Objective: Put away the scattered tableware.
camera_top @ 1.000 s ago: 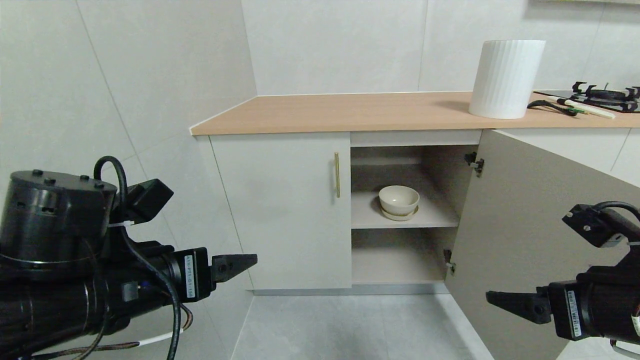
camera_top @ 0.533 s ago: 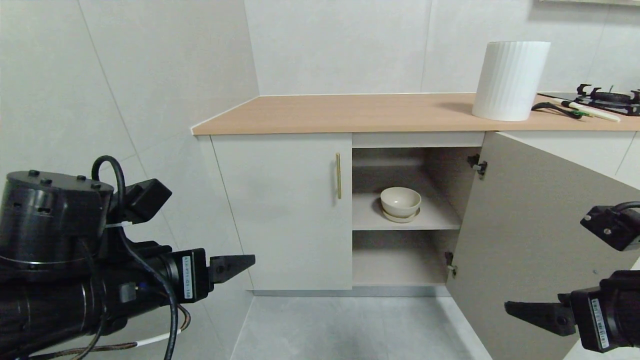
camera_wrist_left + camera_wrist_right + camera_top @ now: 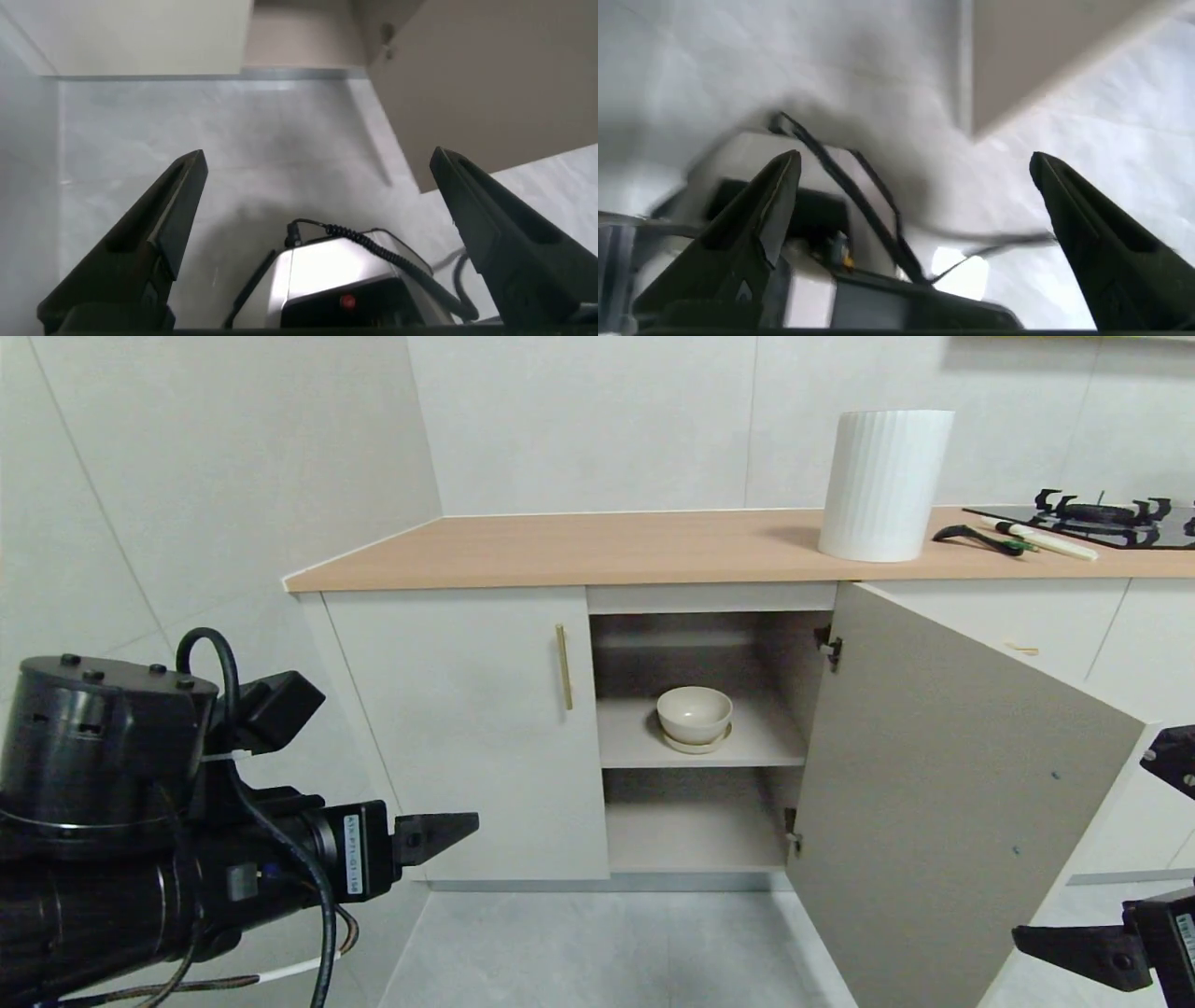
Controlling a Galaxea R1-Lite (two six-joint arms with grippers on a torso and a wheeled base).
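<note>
A cream bowl [image 3: 694,712] sits on a small plate [image 3: 695,743] on the middle shelf of the floor cabinet [image 3: 467,728], whose right door [image 3: 934,784] stands wide open. My left gripper [image 3: 457,823] hangs low at the left, well short of the closed left door. Its fingers [image 3: 159,233] are spread with nothing between them, so the gripper [image 3: 318,163] is open over the floor. My right gripper [image 3: 1036,941] is at the lower right, in front of the open door's outer edge. It [image 3: 913,161] is open and holds nothing.
On the wooden counter [image 3: 579,546] stand a tall white ribbed canister [image 3: 885,485], some utensils [image 3: 1018,537] and a black hob [image 3: 1102,511]. The lower shelf [image 3: 695,835] is bare. Grey floor [image 3: 607,943] lies before the cabinet. A tiled wall closes the left side.
The whole head picture has shifted left, so the camera moved. My right gripper has drawn back toward the lower right corner. The left gripper has moved sideways; bowl and plate are unmoved.
</note>
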